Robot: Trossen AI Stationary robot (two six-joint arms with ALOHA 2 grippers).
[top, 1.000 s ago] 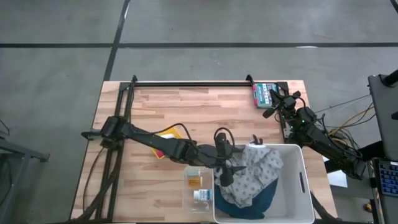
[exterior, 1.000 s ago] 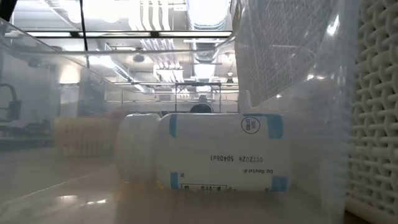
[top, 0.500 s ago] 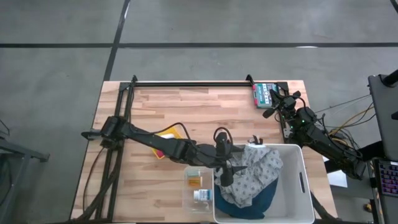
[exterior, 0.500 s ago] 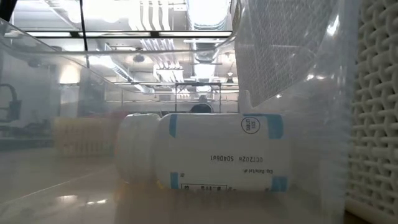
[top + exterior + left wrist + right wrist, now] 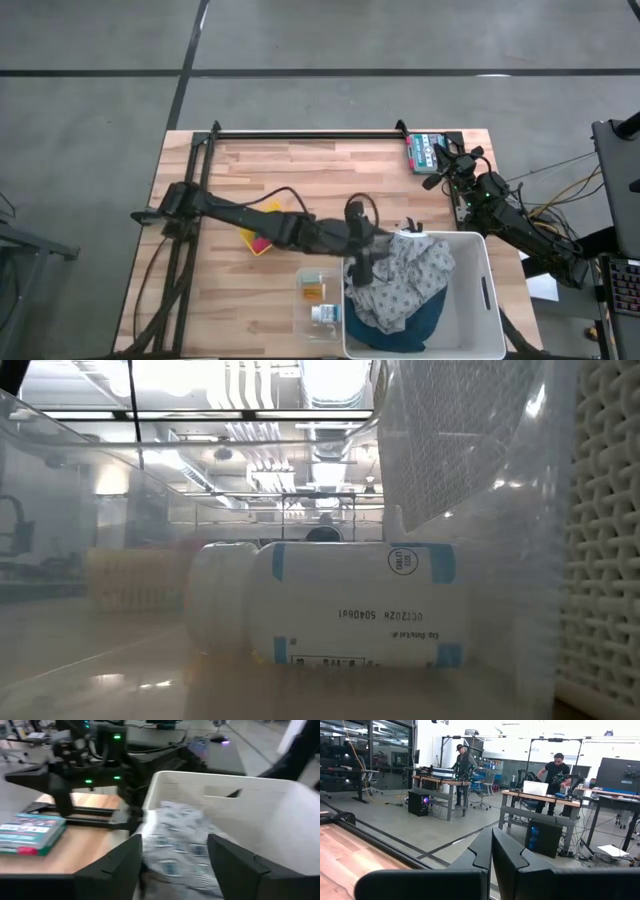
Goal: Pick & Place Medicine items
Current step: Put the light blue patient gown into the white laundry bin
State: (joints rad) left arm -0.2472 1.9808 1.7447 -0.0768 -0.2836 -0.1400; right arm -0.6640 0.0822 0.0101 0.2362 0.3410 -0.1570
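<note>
Two medicine items lie in a clear tub [image 5: 303,325] near the table's front edge: a small orange one [image 5: 314,289] and a white one with blue print [image 5: 323,314], the latter lying on its side [image 5: 350,605]. My left gripper [image 5: 362,268] [image 5: 174,842] is open at the left rim of the white basket [image 5: 490,290]. Its fingers stand on either side of the grey patterned cloth [image 5: 175,852], which lies in the basket over a blue cloth [image 5: 415,325]. My right gripper [image 5: 491,855] is shut and waits at the far right corner [image 5: 440,165]. My left gripper comes nearly level from the table's left at the grey cloth's left edge [image 5: 165,865], where it lies at the basket's rim. One finger [image 5: 120,865] stands on each side of the cloth. Whether they touch it I cannot tell.
A yellow item [image 5: 262,228] lies under my left arm. A green box [image 5: 424,150] sits at the far right corner beside my right arm. A black rail [image 5: 300,133] runs along the far edge. The basket's tall walls [image 5: 260,815] stand right of the tub.
My left arm has swung a little toward the table's far edge, carrying the gripper along the basket's left rim. The medicine items and the tub have stayed where they were.
</note>
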